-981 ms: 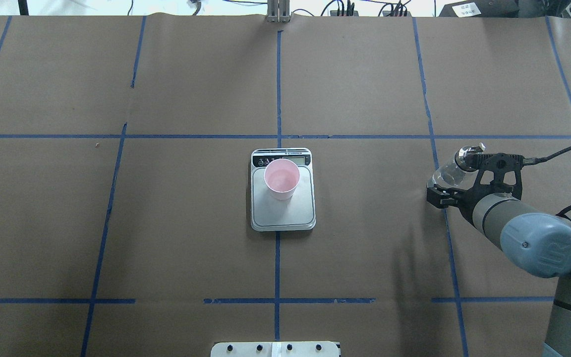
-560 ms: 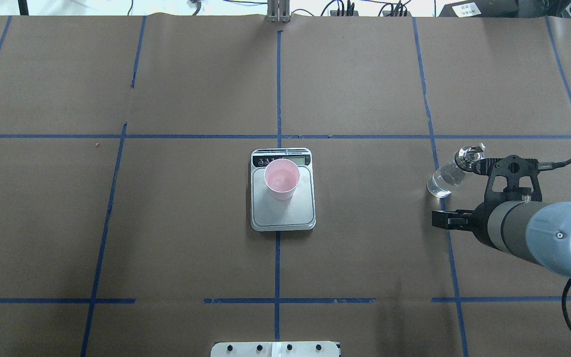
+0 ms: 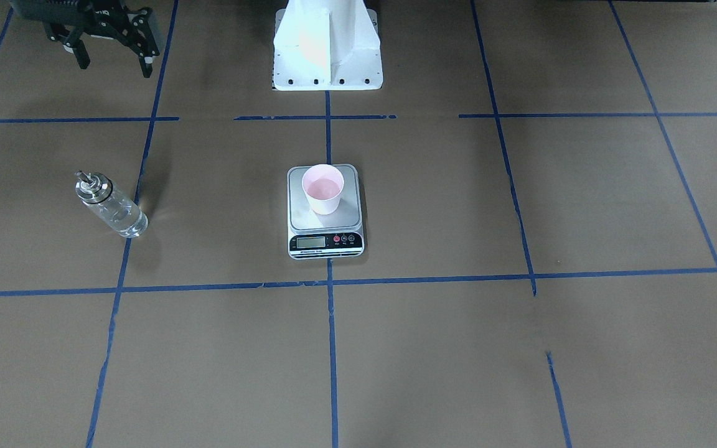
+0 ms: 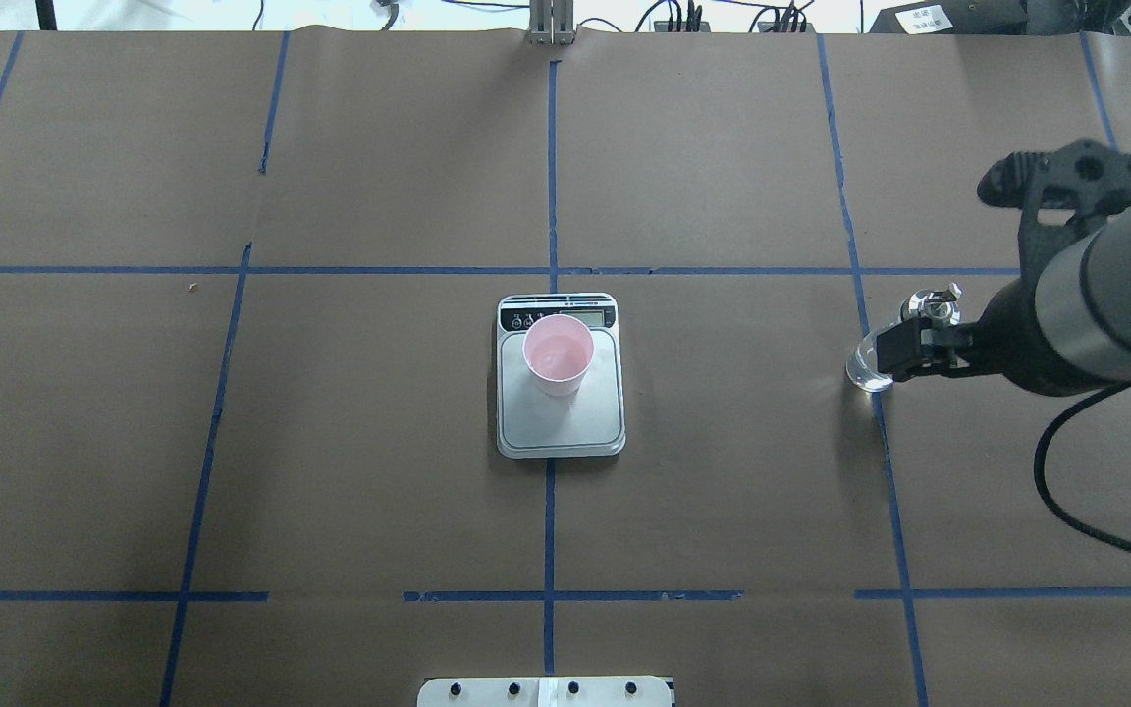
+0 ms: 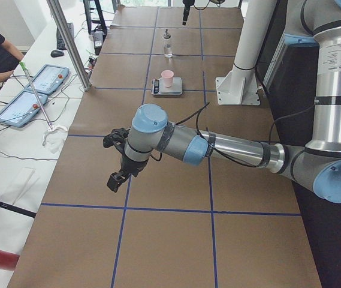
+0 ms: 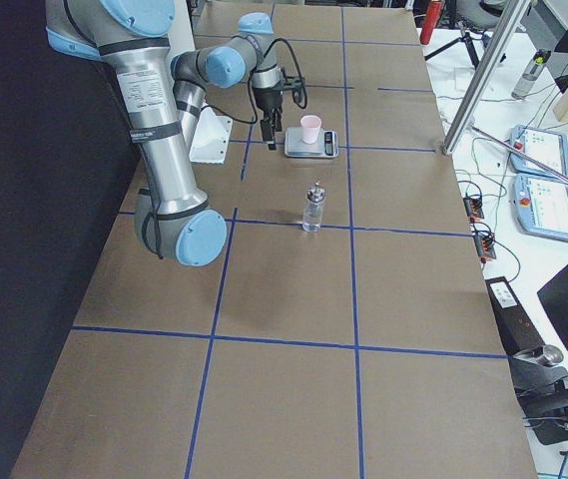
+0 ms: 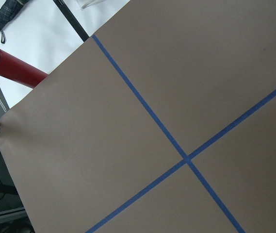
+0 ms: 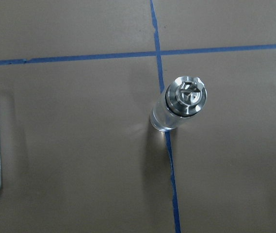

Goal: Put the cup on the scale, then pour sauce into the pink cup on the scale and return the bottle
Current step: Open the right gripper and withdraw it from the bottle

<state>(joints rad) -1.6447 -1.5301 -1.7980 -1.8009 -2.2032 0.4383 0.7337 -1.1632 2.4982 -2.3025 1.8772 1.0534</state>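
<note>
The right arm (image 4: pixel 1096 304) is brought in from the right edge of the overhead view and held raised, with the wrist turned so that the right end effector (image 3: pixel 114 62) is pointed downward. Its fingers (image 3: pixel 145 67) are spread apart, with nothing held between them. The left arm (image 5: pixel 218 147) is held raised and nearly level. The left end effector (image 5: pixel 115 179) is angled downward, and it is open and empty.
</note>
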